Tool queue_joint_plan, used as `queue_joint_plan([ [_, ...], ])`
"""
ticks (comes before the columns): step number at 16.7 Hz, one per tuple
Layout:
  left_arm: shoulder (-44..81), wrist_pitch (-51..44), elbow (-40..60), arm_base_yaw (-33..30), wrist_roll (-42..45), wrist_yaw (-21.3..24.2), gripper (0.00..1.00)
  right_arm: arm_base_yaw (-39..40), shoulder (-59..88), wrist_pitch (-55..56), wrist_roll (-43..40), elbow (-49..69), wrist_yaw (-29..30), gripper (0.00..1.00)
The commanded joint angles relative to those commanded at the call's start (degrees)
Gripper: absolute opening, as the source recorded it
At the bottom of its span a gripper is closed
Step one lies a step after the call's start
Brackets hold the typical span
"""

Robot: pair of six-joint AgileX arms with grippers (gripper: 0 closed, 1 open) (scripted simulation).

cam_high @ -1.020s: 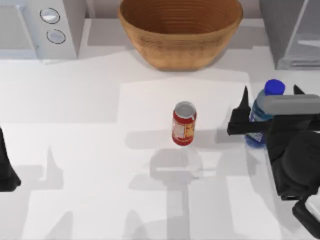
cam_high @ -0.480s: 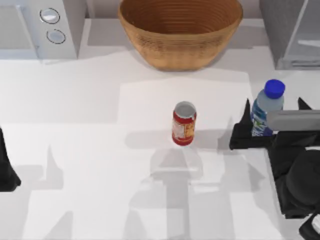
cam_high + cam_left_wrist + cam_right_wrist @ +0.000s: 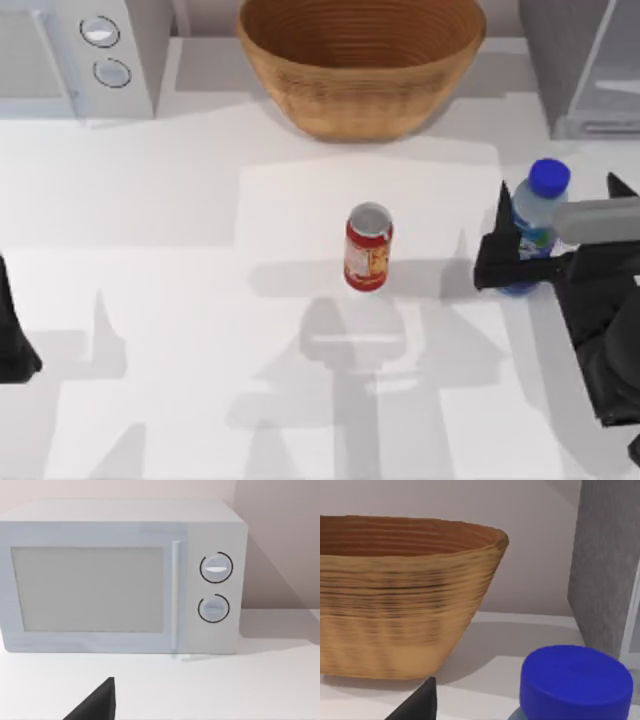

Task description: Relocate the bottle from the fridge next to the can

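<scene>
The bottle [image 3: 533,228], clear with a blue cap, stands upright on the table right of the red can [image 3: 368,250], about a bottle's height away. My right gripper [image 3: 558,184] is open, its dark fingers [image 3: 503,215] on either side of the bottle with the left finger close to it. In the right wrist view the bottle's blue cap [image 3: 576,681] sits close, beside one fingertip [image 3: 420,704]. The grey fridge [image 3: 580,70] stands at the back right, also in the right wrist view [image 3: 605,565]. My left gripper [image 3: 14,335] is parked at the table's left edge, open.
A wide woven bowl [image 3: 360,60] stands at the back centre, behind the can, and looms in the right wrist view [image 3: 395,595]. A white microwave [image 3: 80,55] with two knobs is at the back left, facing the left wrist view [image 3: 120,580].
My right gripper has stayed around the bottle, in about the same place, with its fingers still apart. The bottle has stayed standing in place. The left arm has not moved.
</scene>
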Motion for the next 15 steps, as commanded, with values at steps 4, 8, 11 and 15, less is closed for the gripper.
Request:
queue_joint_plan([
  [4,0.0,0.0,0.0,0.0,0.0,0.0,1.0,-4.4,-19.1,-16.0,0.2,-3.7,-7.9,1.0],
  [8,0.0,0.0,0.0,0.0,0.0,0.0,1.0,-11.1,-41.8,-36.0,1.1,-8.3,-15.8,1.0],
  [11,0.0,0.0,0.0,0.0,0.0,0.0,1.0,-17.0,-59.2,-51.2,1.8,-11.6,-20.7,1.0],
  [15,0.0,0.0,0.0,0.0,0.0,0.0,1.0,-24.5,-80.3,-68.8,2.1,-14.7,-25.6,1.0],
])
